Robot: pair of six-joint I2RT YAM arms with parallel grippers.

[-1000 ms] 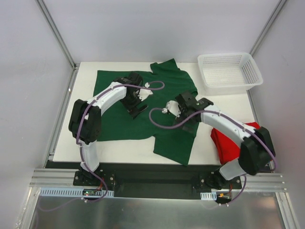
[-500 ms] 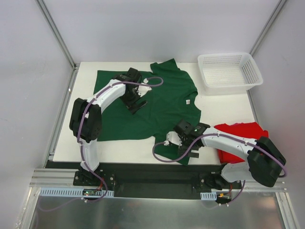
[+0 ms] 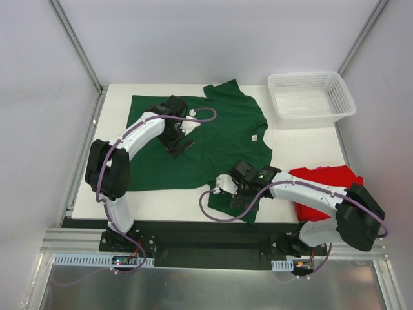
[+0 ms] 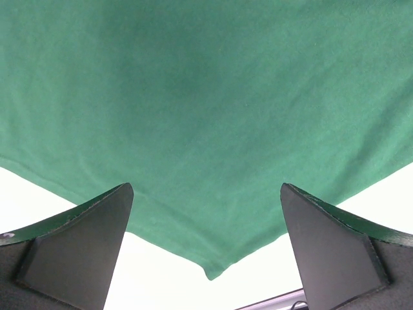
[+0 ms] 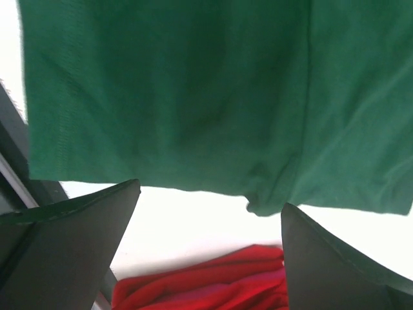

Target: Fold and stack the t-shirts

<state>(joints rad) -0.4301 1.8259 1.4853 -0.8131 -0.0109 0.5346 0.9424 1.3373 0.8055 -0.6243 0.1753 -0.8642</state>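
The dark green t-shirt point(image 3: 219, 145) lies spread flat on the white table, one sleeve reaching the near edge. The red t-shirt point(image 3: 326, 187) lies bunched at the right near side. My left gripper point(image 3: 181, 147) is open over the green shirt's back left part; the left wrist view shows green cloth point(image 4: 206, 97) with a pointed corner between the open, empty fingers point(image 4: 205, 194). My right gripper point(image 3: 242, 203) is open low over the near sleeve. In the right wrist view point(image 5: 208, 197) the green hem point(image 5: 168, 97) is ahead and red cloth point(image 5: 213, 284) lies below.
A white mesh basket point(image 3: 311, 94) stands at the back right corner. Bare white table point(image 3: 168, 200) shows in front of the green shirt. A metal rail point(image 3: 213, 242) runs along the near edge, and grey walls enclose the sides.
My right gripper moved from the shirt's middle down to the near sleeve, uncovering the red shirt. My left gripper shifted slightly toward the back left. Both stayed open.
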